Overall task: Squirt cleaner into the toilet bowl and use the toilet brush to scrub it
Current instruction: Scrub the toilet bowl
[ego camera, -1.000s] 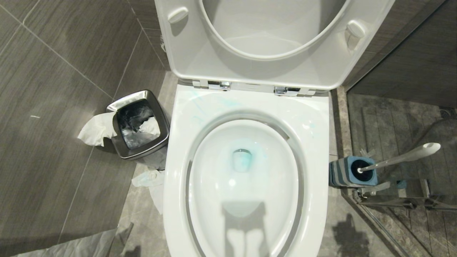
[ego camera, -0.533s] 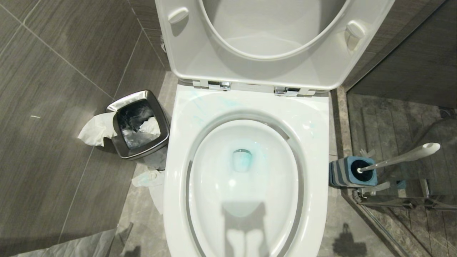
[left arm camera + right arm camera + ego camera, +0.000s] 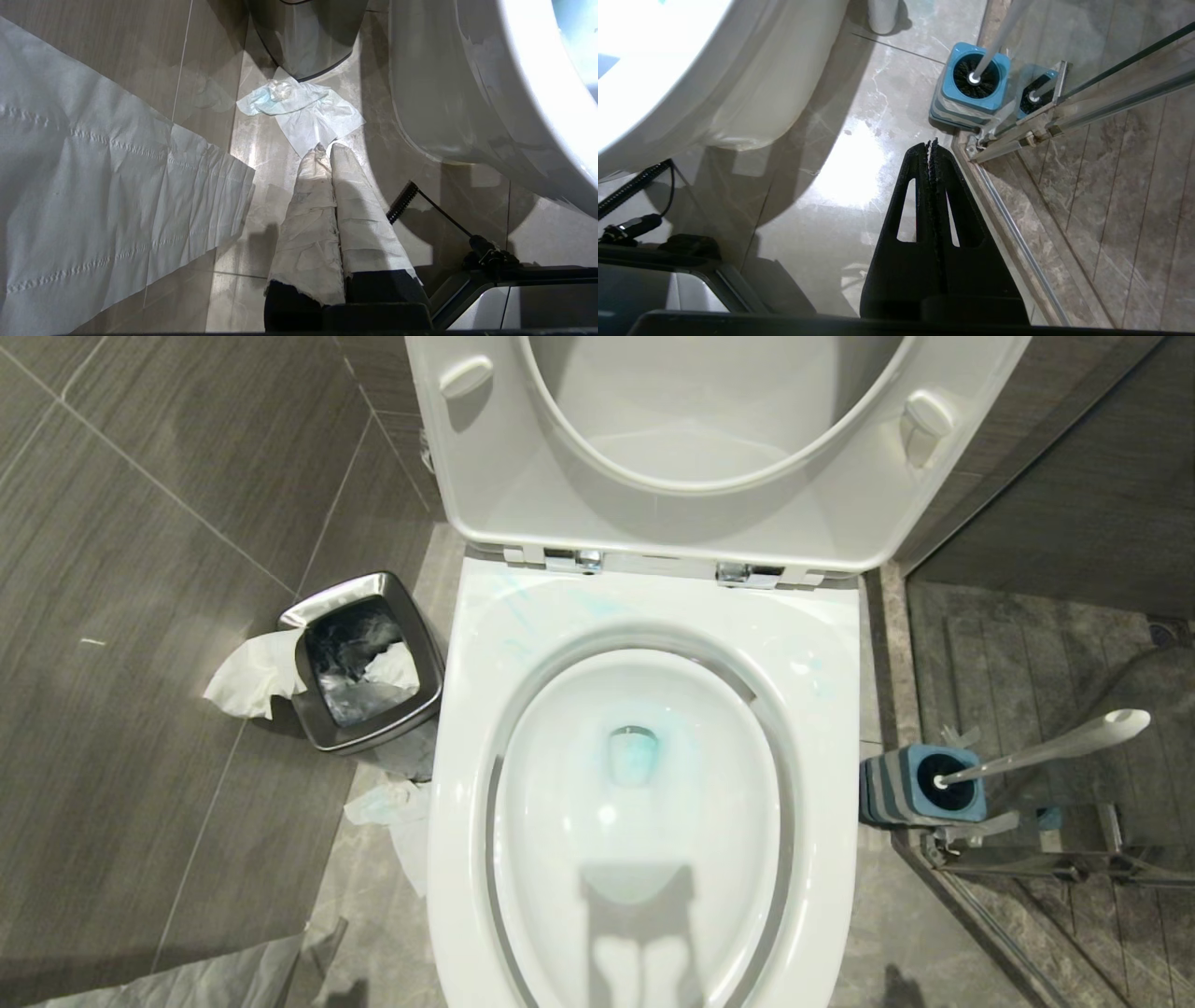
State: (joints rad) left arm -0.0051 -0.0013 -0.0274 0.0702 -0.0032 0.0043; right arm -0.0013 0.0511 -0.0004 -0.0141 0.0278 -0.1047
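One toilet bowl (image 3: 644, 821) fills the floor's middle, seat & lid up. Cleaner (image 3: 633, 758) tints the water at its centre teal; faint streaks on rear rim. One steel waste bin (image 3: 364, 663) at bowl's left side, w/ tissue scraps around. One toilet brush (image 3: 1046, 749) leans in its blue-topped holder (image 3: 971, 86) at bowl's right side, by the shower track. Left end effector (image 3: 325, 150), paper-wrapped, shut, empty, low over floor. Right end effector (image 3: 930, 148) shut, empty, near holder. Risk: a closed-jaw approach could knock the leaning handle or tip the holder.
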